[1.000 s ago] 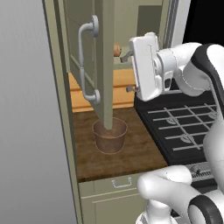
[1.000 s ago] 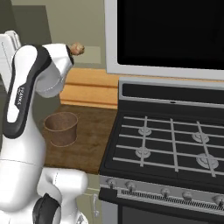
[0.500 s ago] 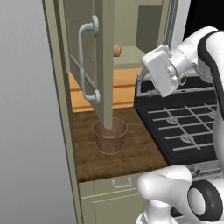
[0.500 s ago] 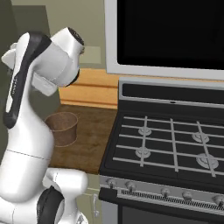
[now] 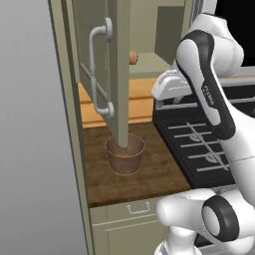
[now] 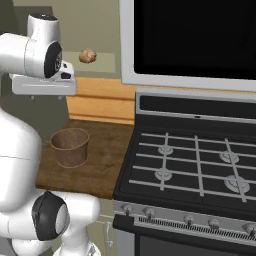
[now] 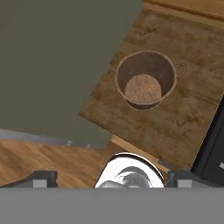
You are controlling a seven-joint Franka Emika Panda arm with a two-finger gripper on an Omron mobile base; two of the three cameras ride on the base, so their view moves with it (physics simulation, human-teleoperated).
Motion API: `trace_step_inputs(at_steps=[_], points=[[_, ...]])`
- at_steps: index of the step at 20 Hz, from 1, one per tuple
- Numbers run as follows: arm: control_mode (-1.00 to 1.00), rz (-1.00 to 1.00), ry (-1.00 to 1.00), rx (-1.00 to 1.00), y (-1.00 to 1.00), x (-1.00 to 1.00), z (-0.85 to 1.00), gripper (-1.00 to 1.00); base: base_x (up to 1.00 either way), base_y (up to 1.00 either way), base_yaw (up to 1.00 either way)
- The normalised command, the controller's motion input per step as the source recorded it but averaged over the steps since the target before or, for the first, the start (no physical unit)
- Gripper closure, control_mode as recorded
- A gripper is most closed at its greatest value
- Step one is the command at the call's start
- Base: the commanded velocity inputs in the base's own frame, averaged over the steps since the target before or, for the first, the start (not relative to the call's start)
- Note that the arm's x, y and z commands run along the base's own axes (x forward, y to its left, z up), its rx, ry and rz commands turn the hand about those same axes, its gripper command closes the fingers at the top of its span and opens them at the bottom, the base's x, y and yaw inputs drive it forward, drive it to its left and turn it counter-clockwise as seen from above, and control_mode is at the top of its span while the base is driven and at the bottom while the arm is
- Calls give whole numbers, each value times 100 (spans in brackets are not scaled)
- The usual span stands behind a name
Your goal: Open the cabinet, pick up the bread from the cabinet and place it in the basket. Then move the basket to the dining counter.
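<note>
The cabinet (image 5: 89,30) stands open, its framed door (image 5: 119,74) swung out edge-on with the grey bar handle (image 5: 98,69) on its left face. The bread (image 5: 133,57), a small round brown loaf, lies on the cabinet shelf (image 6: 88,55). Below the door's edge the empty brown basket (image 5: 125,154) stands on the worktop (image 6: 71,146); from above its floor is bare (image 7: 146,78). My gripper (image 5: 169,102) hangs above the worktop's right part, right of the door and below the bread's height (image 6: 46,96). It points down, open and holding nothing (image 7: 113,178). The dining counter is out of view.
A black stove (image 6: 195,165) with grates adjoins the short dark wood worktop (image 5: 159,169) on the right, with a dark appliance (image 6: 200,35) above it. A grey wall panel (image 5: 30,149) borders the cabinet on the left. A drawer front (image 5: 134,209) sits under the worktop.
My hand has pulled back from the bread on the shelf, swung right and lower, and turned to point down. The bread stays on the shelf; the basket has not moved.
</note>
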Motion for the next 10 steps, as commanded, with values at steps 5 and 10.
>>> trace_step_inputs(at_steps=[5,10], points=[[-100,-6,-23,-4,-19,0,0,-100,0,0,0],[-100,-5,-53,0,-1,7,-10,-100,0,0,0]])
